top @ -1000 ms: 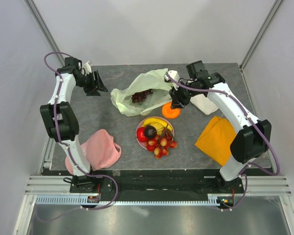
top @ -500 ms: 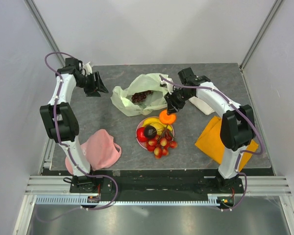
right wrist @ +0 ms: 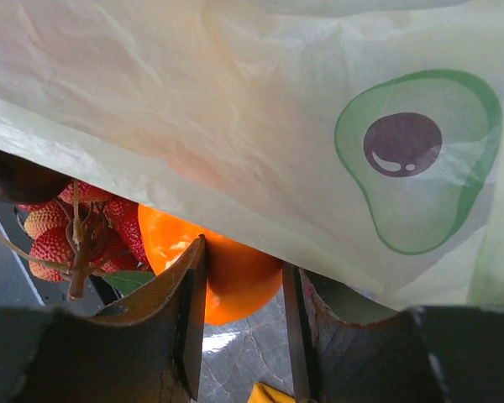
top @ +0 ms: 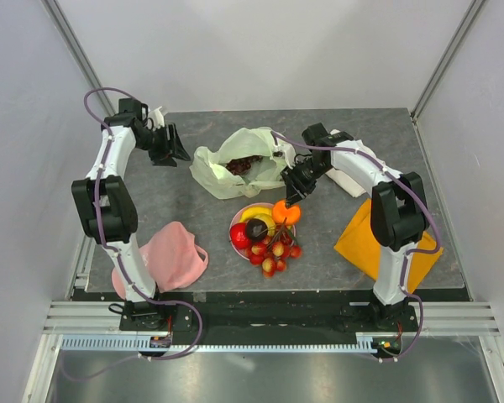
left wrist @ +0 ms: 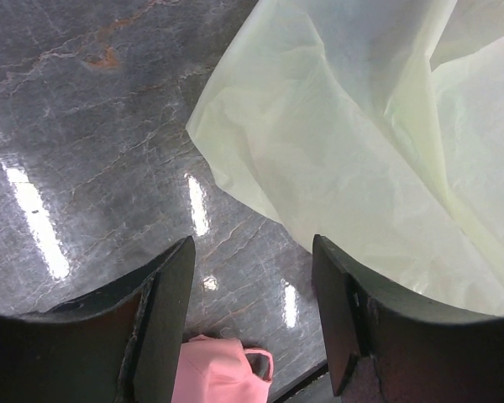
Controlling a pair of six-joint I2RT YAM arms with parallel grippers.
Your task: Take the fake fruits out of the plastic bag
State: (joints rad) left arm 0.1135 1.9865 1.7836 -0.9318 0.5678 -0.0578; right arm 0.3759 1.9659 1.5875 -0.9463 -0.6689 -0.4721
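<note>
- Holding the orange by its sides, the right hand has one finger pressed on each side of it.
- That orange is at the far right edge of the pink plate, on the side closest to the plastic bag. I cannot tell if it sits on the plate or hangs just above it.
- Just beside the orange, on its near left, the plate already has the banana, the apple, the dark plum and the berry cluster.
- So I think the only free spot is right under the orange, and the hand is already low enough to let go.
- The plastic bag lies on the worktop just past the plate, farther from the robot. The grape bunch is inside it, lying long ways from left to right.
- From the right hand, the grapes are farther away and a bit to the left.
- The left hand is partly open and holds nothing. It is just beside the bag's left edge, with the grapes off to its right.
- The grapes are about halfway between the two hands. I think the right one has the easier way in once it is free.
</note>
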